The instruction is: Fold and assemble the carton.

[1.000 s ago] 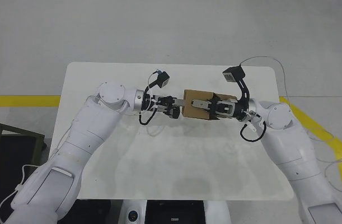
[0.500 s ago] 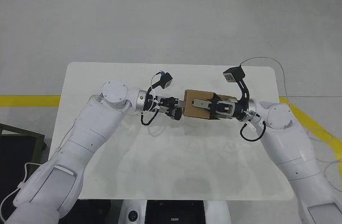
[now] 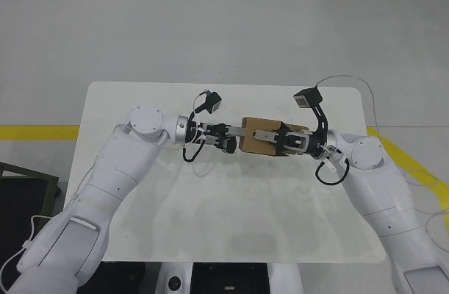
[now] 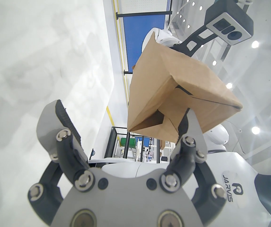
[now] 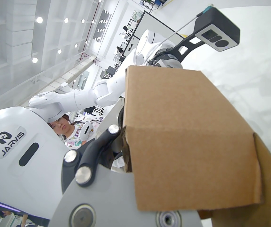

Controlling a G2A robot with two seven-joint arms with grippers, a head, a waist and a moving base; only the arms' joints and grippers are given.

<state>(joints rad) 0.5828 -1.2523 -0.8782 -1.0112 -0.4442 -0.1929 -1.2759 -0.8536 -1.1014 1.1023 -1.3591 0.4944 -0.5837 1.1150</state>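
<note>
At the carton's (image 4: 173, 79) flap end, my left gripper (image 4: 124, 109) stands wide open, one finger touching the folded flaps (nothing gripped). At the carton's opposite end, my right gripper (image 3: 259, 137) is closed on the carton's wall, one finger lying along its top, holding it over the white table (image 3: 136, 103).

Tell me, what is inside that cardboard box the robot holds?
The carton has a gap between its end flaps; only dark, bare cardboard shows through it. Its closed walls cover the rest, so any contents cannot be seen.
</note>
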